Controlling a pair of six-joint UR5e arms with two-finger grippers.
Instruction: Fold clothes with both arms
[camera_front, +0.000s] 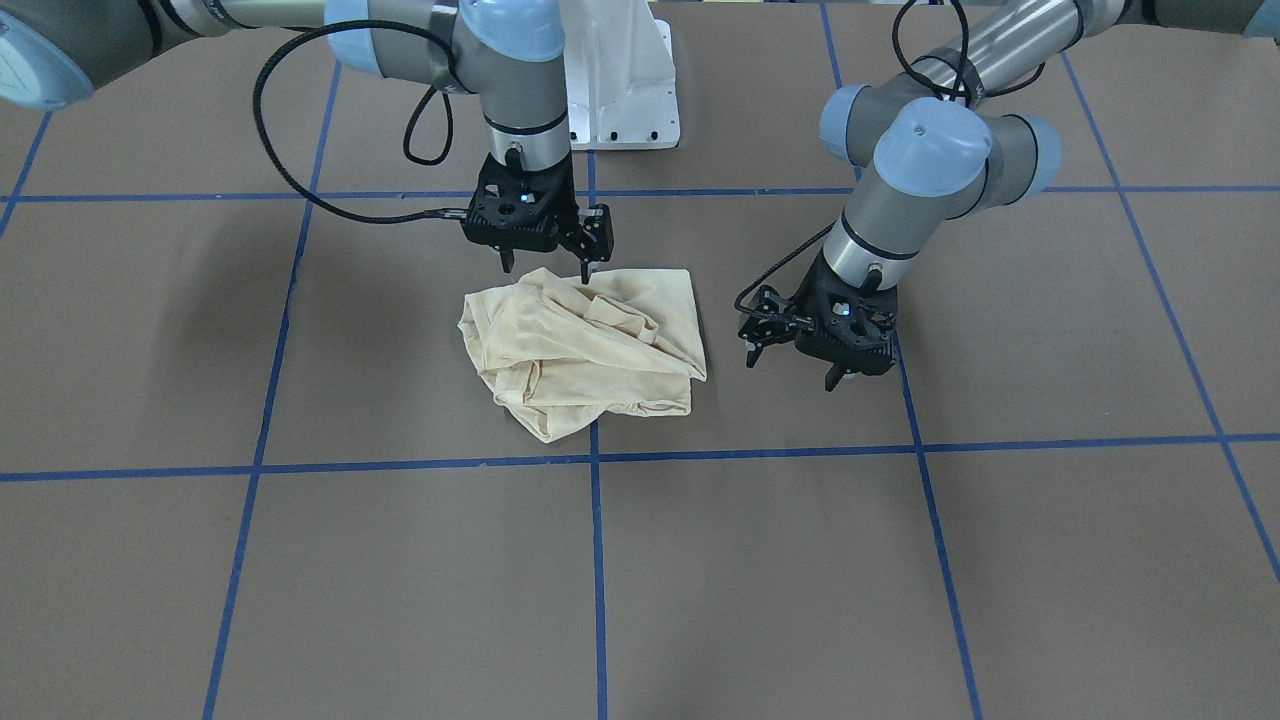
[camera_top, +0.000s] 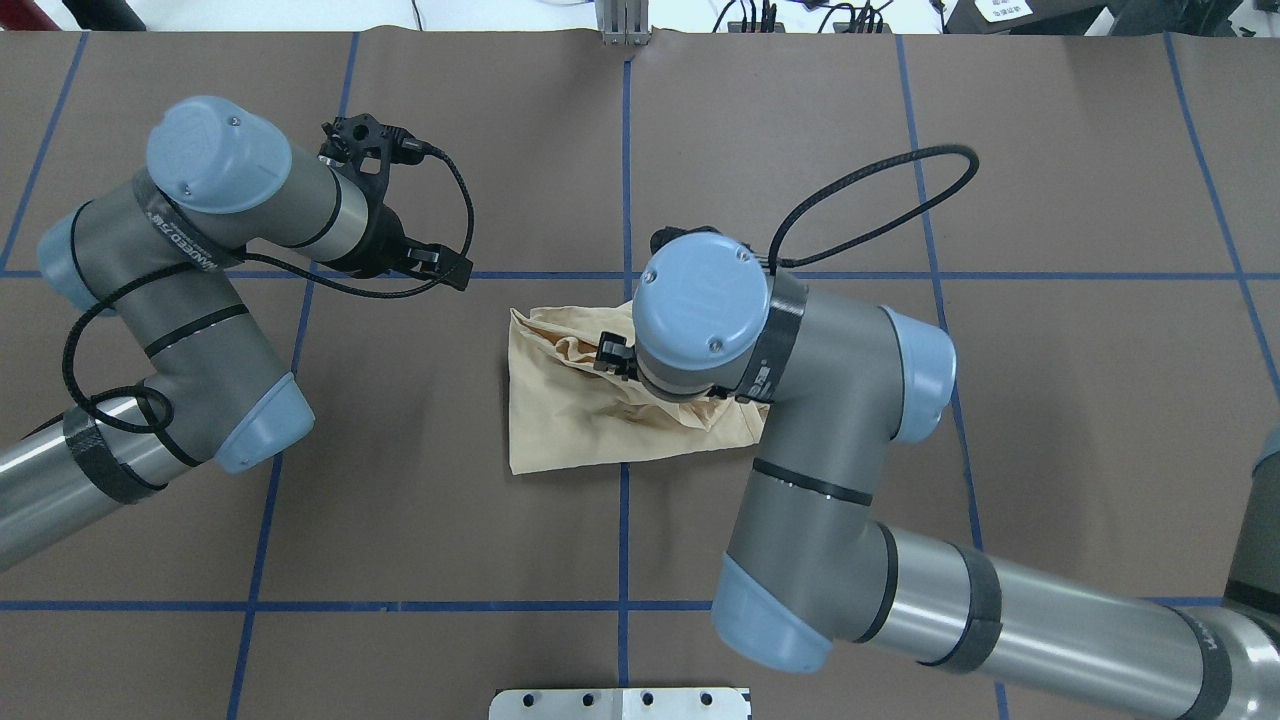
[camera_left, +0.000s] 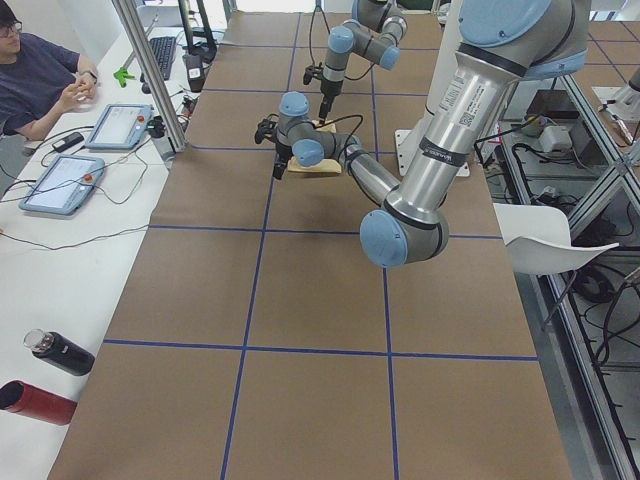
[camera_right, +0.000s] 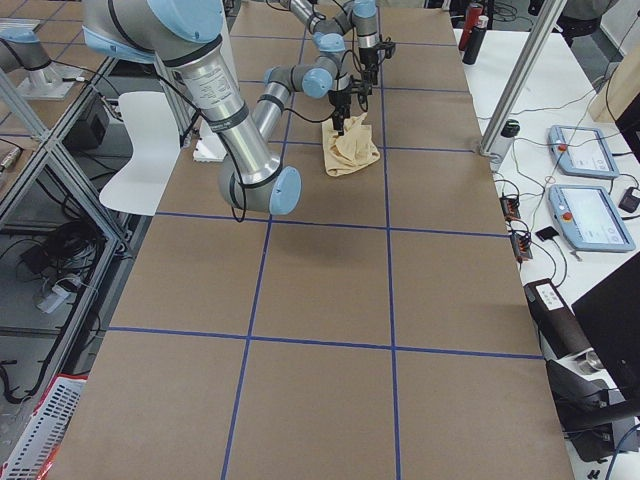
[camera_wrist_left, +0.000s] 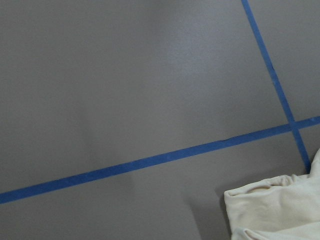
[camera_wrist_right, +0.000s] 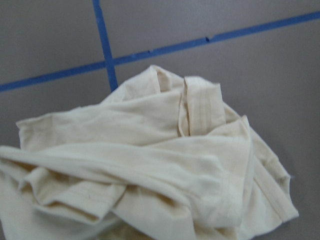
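Shirt (camera_front: 585, 340) crumpled | right hand (camera_front: 547, 268) spread, empty | left hand (camera_front: 792, 368) spread, empty

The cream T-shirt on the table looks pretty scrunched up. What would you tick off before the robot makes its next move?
1. The cream T-shirt lies flat: not ok. It is a crumpled heap with layers overlapping.
2. The right end effector is open: ok. Its fingers are apart, over the middle of the shirt.
3. The right end effector is touching fabric: not ok. The fingertips are well above the shirt.
4. The left end effector is open and free of cloth: ok. It is tilted beside the shirt, apart from it.
5. The printed side faces up: cannot tell. No print shows.
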